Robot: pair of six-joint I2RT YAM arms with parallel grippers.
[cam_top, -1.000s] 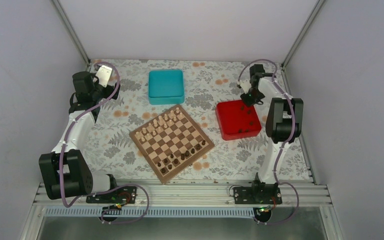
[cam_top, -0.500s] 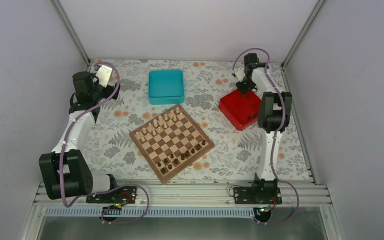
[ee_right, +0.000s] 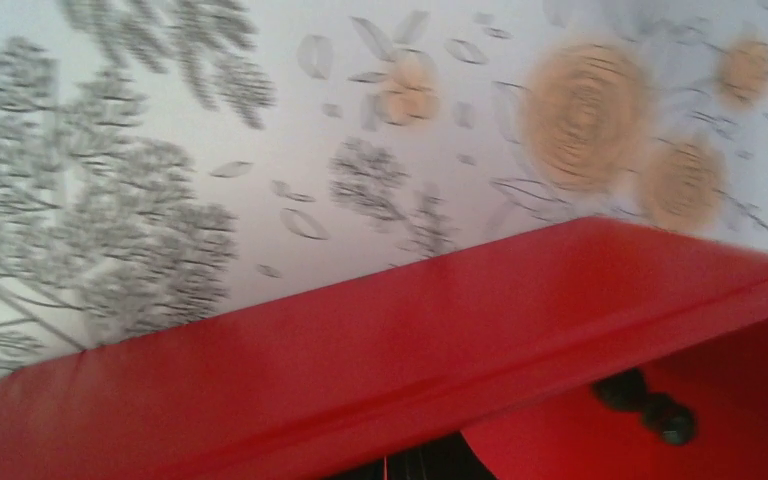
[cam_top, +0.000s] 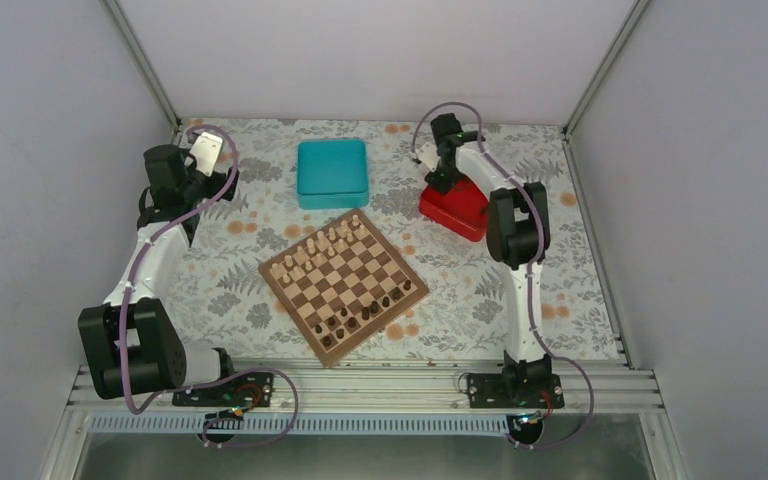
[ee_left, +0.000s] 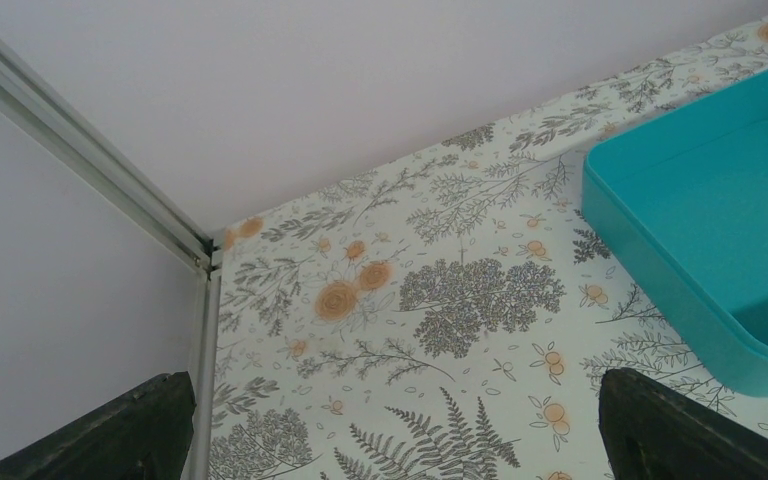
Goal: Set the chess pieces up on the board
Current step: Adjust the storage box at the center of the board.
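Chess pieces (cam_top: 365,312) of dark brown, nearly black wood stand on the square wooden chessboard (cam_top: 343,287) with light tan and dark brown squares. They gather along its near right edge in two loose rows.

The chessboard lies turned like a diamond in the middle of the tabletop (cam_top: 230,290), which is covered with a white sheet printed with grey ferns and orange flowers. Plain pale walls (cam_top: 360,60) close it on the left, far and right sides, with aluminium profiles (ee_left: 90,140) in the corners. A metal rail (cam_top: 360,385) runs along the near edge. A teal square box (cam_top: 332,172) sits beyond the chessboard, right up against its far corner. Pale beige pieces (cam_top: 315,245) line the far left edge of the chessboard.

We see that the dark pieces are very small, each narrower than one square, and we cannot tell their kinds from above.

The right hand (cam_top: 443,180) is closed on the far rim of the red square tray (cam_top: 457,210). The tray is to the right of the box and apart from the chessboard, and it looks tilted. In the right wrist view a few more of these chess pieces lie inside the tray, blurred.

The left hand (ee_left: 400,445) is near the far left corner. Its fingers (ee_left: 125,435) are wide apart with only the flowered sheet between them.
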